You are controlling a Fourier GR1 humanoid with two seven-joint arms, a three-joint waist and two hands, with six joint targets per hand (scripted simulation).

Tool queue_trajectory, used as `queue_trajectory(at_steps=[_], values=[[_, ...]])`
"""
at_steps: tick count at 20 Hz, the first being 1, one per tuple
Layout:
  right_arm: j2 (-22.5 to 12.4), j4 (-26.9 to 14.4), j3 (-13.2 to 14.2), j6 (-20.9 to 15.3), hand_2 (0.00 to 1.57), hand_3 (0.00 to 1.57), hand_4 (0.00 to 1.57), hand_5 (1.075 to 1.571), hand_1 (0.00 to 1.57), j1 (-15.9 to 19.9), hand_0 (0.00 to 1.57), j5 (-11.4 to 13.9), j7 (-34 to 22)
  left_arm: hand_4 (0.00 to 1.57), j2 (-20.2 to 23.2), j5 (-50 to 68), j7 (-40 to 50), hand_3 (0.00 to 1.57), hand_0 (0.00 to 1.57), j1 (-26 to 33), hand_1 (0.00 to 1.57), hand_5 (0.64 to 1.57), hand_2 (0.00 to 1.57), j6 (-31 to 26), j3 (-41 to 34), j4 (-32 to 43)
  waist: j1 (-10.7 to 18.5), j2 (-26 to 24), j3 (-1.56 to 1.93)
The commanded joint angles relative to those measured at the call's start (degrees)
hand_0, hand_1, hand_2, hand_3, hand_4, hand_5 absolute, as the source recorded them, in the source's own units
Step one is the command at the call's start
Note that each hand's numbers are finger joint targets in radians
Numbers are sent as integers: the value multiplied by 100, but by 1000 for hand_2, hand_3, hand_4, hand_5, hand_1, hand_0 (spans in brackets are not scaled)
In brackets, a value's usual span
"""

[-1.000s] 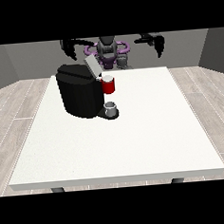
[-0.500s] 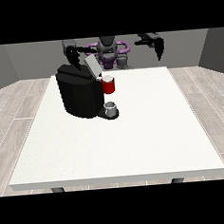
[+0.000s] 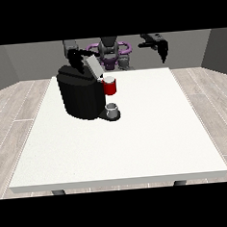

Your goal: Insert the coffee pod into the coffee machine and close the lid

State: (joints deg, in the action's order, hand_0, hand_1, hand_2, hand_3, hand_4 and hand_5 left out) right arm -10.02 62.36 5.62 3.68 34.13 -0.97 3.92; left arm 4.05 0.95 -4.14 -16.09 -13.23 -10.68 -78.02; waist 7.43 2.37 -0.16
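Lowered since before, robot hand [image 3: 75,59] at view's left, fingers unclear, hovers above coffee machine [image 3: 81,94].

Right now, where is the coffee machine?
In the front view the coffee machine stands on the table's far left part, below the hand at the view's left.

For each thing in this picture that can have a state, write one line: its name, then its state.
coffee machine: upright on the table, lid raised.
red thing at the machine: at the machine's front.
hand at the view's left: above the machine's top.
hand at the view's right: raised, holding nothing.
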Motion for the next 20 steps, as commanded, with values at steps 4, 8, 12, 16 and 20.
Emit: queue_trajectory(at_steps=[4,8,12,16,20], values=[[175,-392,-139,-126,0,0,0,1571,0,189,0,224,41,124,-43,139,292,0,0,31,0,1571,0,106,106,-268,102,121,17],[141,-457,-88,-124,0,0,0,1571,0,407,0,246,-21,0,174,165,221,0,0,150,0,1571,0,-16,85,-350,131,100,17],[278,-366,-202,-22,0,0,0,1571,0,512,0,235,-60,0,141,123,-7,0,0,137,0,1571,0,130,64,-60,-56,107,16],[175,-479,-193,179,0,0,114,1571,0,632,0,268,-5,0,237,87,17,0,0,88,0,1571,0,227,29,-22,-95,180,16],[558,-443,-533,-361,0,0,0,1571,0,840,0,721,-18,24,119,-1,-550,0,0,344,0,1571,0,150,137,183,111,292,15]])
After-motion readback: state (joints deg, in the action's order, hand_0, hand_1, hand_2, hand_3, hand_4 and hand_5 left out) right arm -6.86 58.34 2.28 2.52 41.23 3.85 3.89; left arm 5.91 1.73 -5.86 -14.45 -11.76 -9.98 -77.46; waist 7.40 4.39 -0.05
